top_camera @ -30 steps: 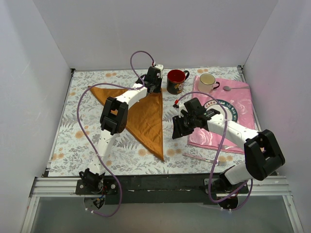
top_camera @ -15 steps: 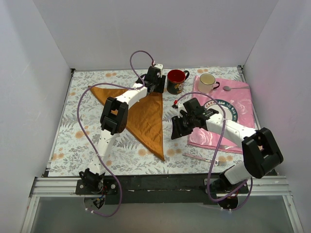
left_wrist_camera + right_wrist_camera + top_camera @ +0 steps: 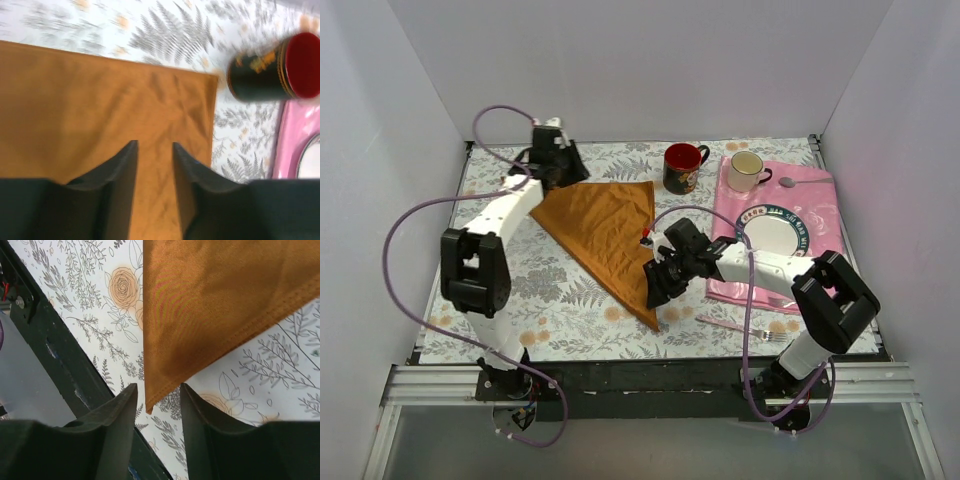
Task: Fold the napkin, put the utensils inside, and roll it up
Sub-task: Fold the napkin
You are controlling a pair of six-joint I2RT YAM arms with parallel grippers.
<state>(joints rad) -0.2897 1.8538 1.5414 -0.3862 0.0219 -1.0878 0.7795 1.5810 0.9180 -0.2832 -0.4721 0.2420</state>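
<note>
The rust-orange napkin lies folded into a triangle on the floral tablecloth, its long tip pointing toward the near edge. My left gripper is open high over the middle of the napkin's far edge; in the left wrist view the napkin lies flat below the open gripper. My right gripper is open at the napkin's near tip; in the right wrist view that tip sits between the spread jaws of the gripper, ungripped. A silver fork lies near the front right edge.
A black mug with a red inside stands beside the napkin's far right corner and shows in the left wrist view. A pink floral cloth on the right carries a plate, a cream mug and a spoon.
My left arm has swung from the napkin's corner by the dark mug toward its far left corner. My right gripper has moved left from the pink cloth to the napkin's near tip.
</note>
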